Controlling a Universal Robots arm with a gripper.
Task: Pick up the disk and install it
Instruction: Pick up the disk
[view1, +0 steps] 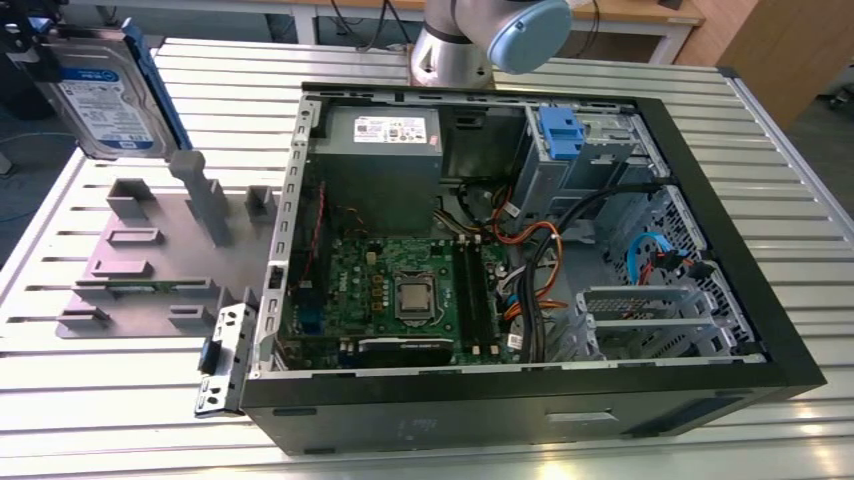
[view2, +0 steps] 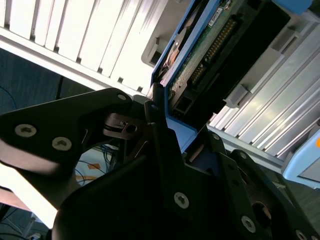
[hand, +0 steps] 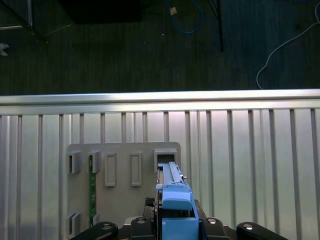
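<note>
The disk (view1: 107, 95), a metal hard drive with a blue-and-white label and blue rails, hangs upright at the exterior view's far left, above the grey fixture plate (view1: 147, 270). My gripper (view1: 24, 48) is shut on its upper end at the frame's edge. In the second wrist view the black fingers (view2: 160, 130) clamp the blue rail of the disk (view2: 200, 65), whose circuit-board side shows. In the first wrist view the disk (hand: 174, 192) is edge-on in my gripper (hand: 175, 225), over the plate's slot (hand: 165, 157).
The open computer case (view1: 787, 330) lies on the slatted table (view1: 801, 130), right of the plate. Its drive bay with a blue clip (view1: 558, 130) is at the far corner, next to the grey power supply (view1: 380, 135). A green board (hand: 92, 185) stands in the plate.
</note>
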